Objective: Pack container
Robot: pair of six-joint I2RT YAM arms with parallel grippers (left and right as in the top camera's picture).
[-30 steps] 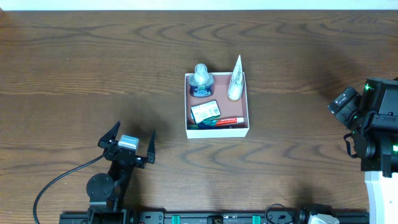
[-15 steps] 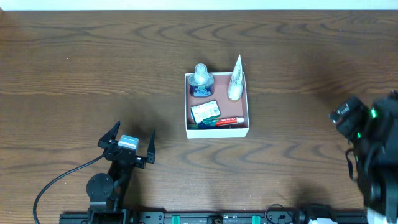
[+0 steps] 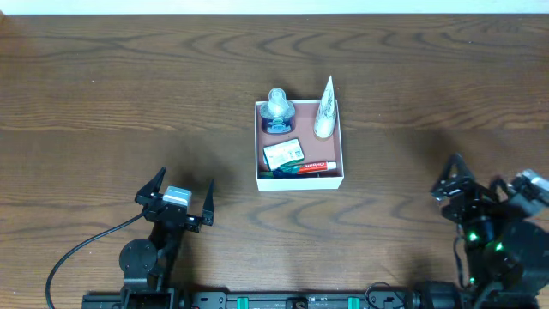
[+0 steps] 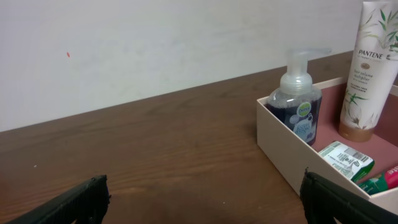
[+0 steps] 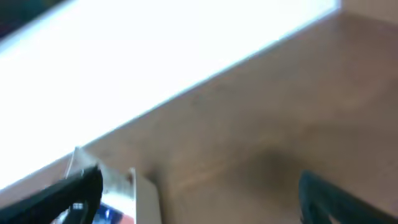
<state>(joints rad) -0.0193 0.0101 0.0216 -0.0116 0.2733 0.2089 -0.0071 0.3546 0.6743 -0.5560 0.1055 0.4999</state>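
Table (image 3: 103,86) bears the container (image 3: 299,181) at centre, well clear of left end effector (image 3: 184,182) and right end effector (image 3: 485,184), both splayed empty at the near edge, the left parked and the right still moving while pump bottle (image 3: 277,110), tube (image 3: 324,112), packet (image 3: 283,154) and toothpaste (image 3: 305,168) sit inside; only left wrist view reads the tube's Pantene label.

The right wrist view is blurred (the container (image 5: 144,199) a smear), and the white tube (image 4: 371,74) is cropped above.
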